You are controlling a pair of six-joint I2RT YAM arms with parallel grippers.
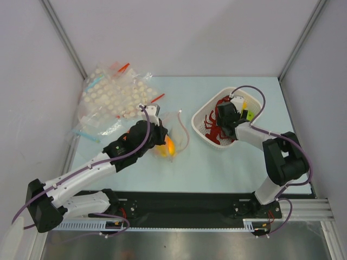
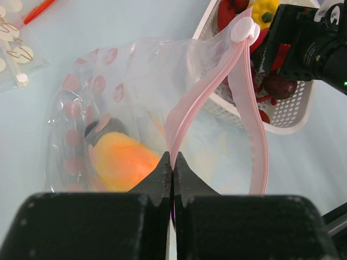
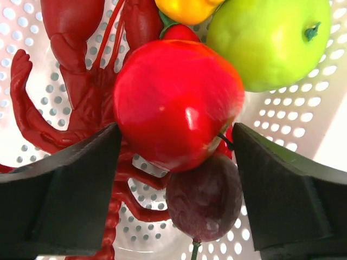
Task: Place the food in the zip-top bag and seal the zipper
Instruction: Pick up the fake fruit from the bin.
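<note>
Red apple is the piece in play. It sits in the basket on top of the pile, dead centre between the fingers of the right claw. The jaws are spread wide, one finger each side of the apple, at or just off its skin. Contact can't be confirmed, so nothing reads as gripped. The apple is round, so there's no long axis to line up on. The right arm is plainly the nearer one.

Also in the basket:
- purple fruit, under the apple's near side and touching it
- green apple and pepper, against its far side
- lobster, flat on the basket floor beside it

The bag lies left of the basket, close by, with its mouth end toward the basket wall. The mango is already inside, deep end. The zipper is unsealed, its two strips bowed apart into a loop. The left claw is clenched on the nearer strip, holding the mouth up.

Likely next: squeeze the apple, lift it clear of the basket rim, carry it left into the loop. Main risks look like the glossy skin slipping and a narrow mouth gap. Five items left in the basket, so the task is early.
</note>
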